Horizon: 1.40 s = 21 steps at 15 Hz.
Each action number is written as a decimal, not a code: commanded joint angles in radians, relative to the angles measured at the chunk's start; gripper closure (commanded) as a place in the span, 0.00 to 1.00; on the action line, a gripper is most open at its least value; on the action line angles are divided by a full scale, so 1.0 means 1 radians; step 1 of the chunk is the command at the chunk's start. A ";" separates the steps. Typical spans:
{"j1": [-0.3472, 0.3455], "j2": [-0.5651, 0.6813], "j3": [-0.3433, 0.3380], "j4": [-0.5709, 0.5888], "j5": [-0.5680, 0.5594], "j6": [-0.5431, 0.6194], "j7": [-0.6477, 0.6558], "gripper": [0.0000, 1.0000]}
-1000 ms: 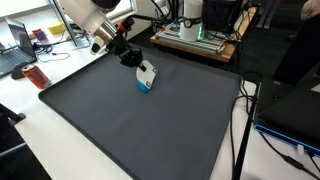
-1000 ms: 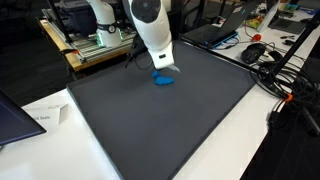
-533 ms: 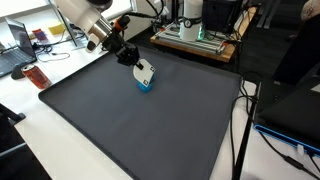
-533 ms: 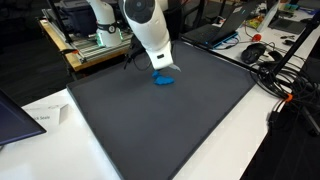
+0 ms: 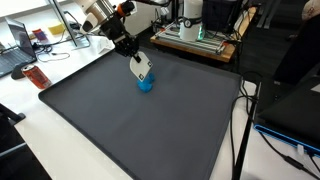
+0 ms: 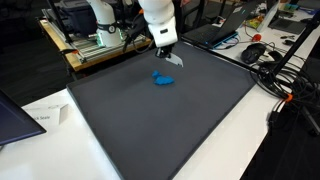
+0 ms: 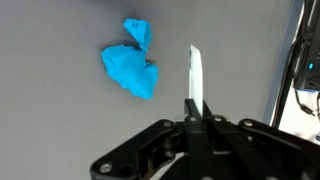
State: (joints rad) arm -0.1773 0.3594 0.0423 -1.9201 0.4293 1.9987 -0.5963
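The gripper (image 5: 132,56) hangs over the far part of the dark mat (image 5: 150,135), jaws clamped on a thin white piece (image 5: 142,68) that points down (edge-on in the wrist view). A crumpled blue wad (image 5: 146,86) lies on the mat just below. In an exterior view the wad (image 6: 163,78) sits clear of the piece (image 6: 174,57).
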 commanded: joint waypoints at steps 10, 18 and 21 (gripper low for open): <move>0.030 -0.293 -0.032 -0.390 0.011 0.406 0.040 0.99; 0.047 -0.351 -0.039 -0.523 0.177 0.581 -0.036 0.99; 0.058 -0.352 -0.041 -0.548 0.232 0.654 -0.041 0.99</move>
State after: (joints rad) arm -0.1415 0.0458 0.0144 -2.4150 0.5905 2.5869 -0.6086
